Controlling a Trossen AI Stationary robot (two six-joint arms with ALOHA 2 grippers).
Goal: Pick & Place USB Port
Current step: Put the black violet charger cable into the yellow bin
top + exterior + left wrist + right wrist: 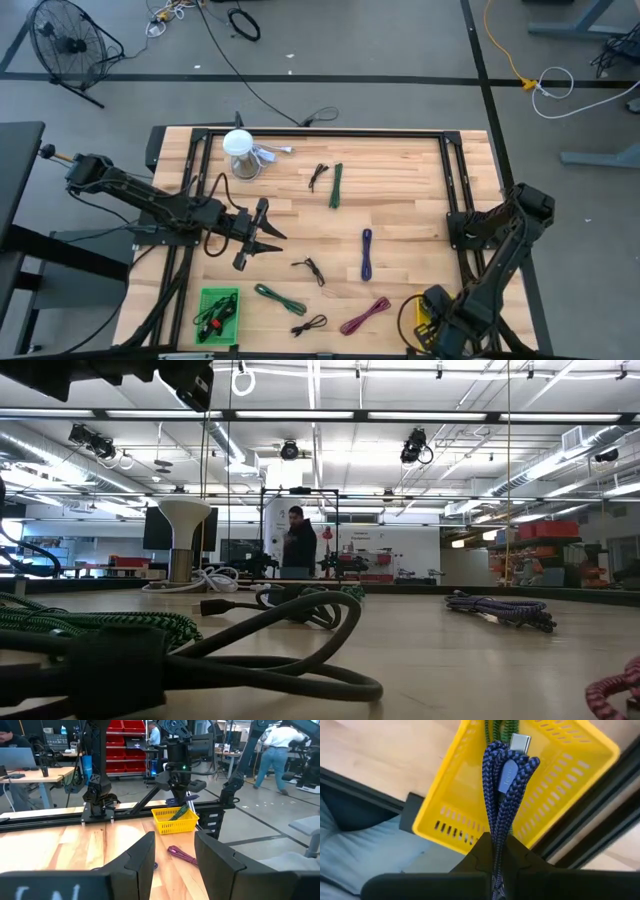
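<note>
At lower right of the high view, the right gripper (498,851) hangs over the yellow basket (560,800), jaws clamped on a folded blue cable (506,785) whose USB plug points into the basket. Left gripper (262,232) hovers over the desk (410,190) at centre-left, jaws apart, holding nothing.

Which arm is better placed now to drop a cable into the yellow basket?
The right. Its gripper is shut on a blue cable hanging directly over the yellow basket. The left gripper is open, holds nothing and sits far across the table.
</note>
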